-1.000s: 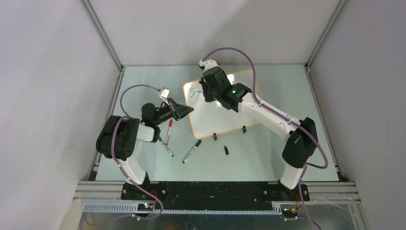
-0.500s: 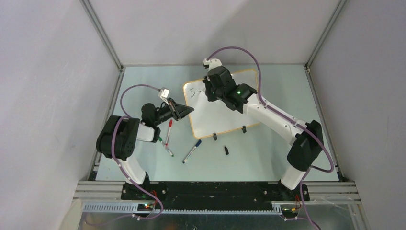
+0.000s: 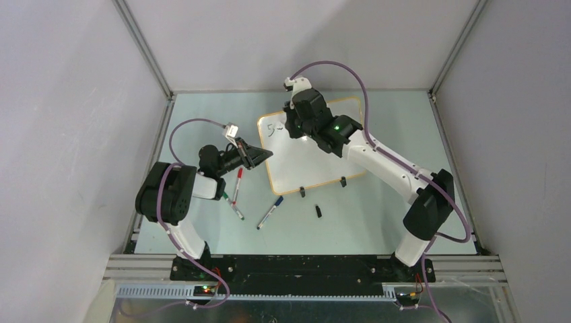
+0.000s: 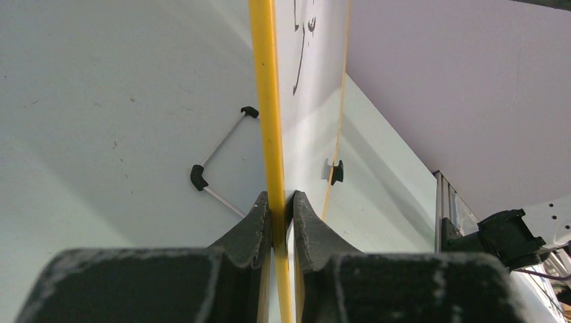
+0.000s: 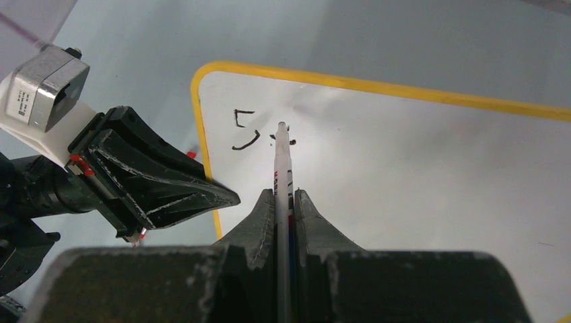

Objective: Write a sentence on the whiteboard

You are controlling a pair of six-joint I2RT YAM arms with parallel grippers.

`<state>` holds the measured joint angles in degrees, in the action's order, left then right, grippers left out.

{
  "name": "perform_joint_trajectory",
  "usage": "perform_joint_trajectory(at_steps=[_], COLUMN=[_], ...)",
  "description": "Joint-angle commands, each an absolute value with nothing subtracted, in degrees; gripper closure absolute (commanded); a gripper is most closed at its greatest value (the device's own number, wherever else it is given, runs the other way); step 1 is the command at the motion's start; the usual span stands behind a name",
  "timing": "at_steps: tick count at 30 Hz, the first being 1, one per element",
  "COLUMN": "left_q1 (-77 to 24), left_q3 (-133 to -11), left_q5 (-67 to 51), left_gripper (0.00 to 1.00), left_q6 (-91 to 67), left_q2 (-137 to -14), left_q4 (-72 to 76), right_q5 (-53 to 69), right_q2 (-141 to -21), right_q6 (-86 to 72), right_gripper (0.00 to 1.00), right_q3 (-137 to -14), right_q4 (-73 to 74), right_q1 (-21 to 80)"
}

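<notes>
The marker (image 5: 281, 161), clamped in the right gripper (image 5: 284, 196), points its tip at the whiteboard (image 5: 417, 175) just beside the sentence (image 5: 245, 130); the left gripper (image 4: 277, 202) pinches the whiteboard's rim.

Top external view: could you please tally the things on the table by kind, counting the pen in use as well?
Whiteboard: 1
Loose markers: 3
Held marker, in the right fingers: 1
Black cap: 1
Total: 6
</notes>
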<state>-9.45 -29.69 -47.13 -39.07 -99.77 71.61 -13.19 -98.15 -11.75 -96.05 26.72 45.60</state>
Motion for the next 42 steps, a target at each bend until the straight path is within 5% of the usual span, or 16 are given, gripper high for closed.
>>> perform_joint_trajectory(at_steps=[1,42], left_q1=[-9.25,-9.26], left_q3=[-30.12,-29.98], left_q5=[-45.96,-46.57], left_gripper=[1.0,1.0], left_q6=[-35.66,-36.38], left_q2=[-100.5,-101.1], left_q4=[71.96,73.64], right_q5=[-13.23,-14.33], right_q2=[-99.58,-102.37], right_q6=[-10.99,-11.74], right_gripper=[1.0,1.0], right_q3=[-99.8,-100.22], right_q4=[26.26,28.13], right_q1=[46.04,45.7])
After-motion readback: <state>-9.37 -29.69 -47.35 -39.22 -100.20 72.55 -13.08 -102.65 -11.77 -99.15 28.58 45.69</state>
